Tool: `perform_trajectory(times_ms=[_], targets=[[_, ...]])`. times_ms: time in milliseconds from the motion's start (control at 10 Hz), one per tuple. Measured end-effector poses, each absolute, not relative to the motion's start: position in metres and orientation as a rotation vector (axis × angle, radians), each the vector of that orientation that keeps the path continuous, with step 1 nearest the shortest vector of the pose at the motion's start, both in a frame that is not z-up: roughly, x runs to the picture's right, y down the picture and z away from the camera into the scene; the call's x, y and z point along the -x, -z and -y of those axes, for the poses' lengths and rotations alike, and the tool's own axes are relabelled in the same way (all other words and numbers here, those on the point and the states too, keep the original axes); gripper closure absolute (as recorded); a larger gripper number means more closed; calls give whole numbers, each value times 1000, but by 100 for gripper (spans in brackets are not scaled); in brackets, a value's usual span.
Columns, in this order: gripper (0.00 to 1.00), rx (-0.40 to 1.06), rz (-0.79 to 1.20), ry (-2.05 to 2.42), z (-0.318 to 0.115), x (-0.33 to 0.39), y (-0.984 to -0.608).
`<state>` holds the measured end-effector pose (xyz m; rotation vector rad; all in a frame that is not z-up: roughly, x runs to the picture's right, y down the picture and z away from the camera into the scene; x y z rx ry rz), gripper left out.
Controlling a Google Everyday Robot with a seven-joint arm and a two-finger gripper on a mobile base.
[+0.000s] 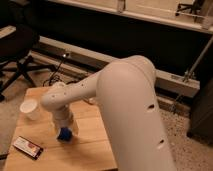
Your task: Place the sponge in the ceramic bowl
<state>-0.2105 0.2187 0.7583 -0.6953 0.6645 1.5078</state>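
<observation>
Pointing down at table [92, 146], end effector [64, 128] at sponge [64, 134], cup [30, 109] nearby.

White arm [127, 95] bent leftward, hand [63, 128] low at left, pointing down

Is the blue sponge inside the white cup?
No, the sponge is at the tip of the gripper above the wooden table, apart from the white cup.
</observation>
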Motion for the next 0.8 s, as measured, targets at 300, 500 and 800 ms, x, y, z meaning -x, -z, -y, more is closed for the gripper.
perform_trajectory(times_ms=[300,500,800], targets=[[35,786,-606,-1575,-197,210,-765],[35,781,-600,-1577,-189,210,-771],[35,740,-604,-1571,-179,225,-787]])
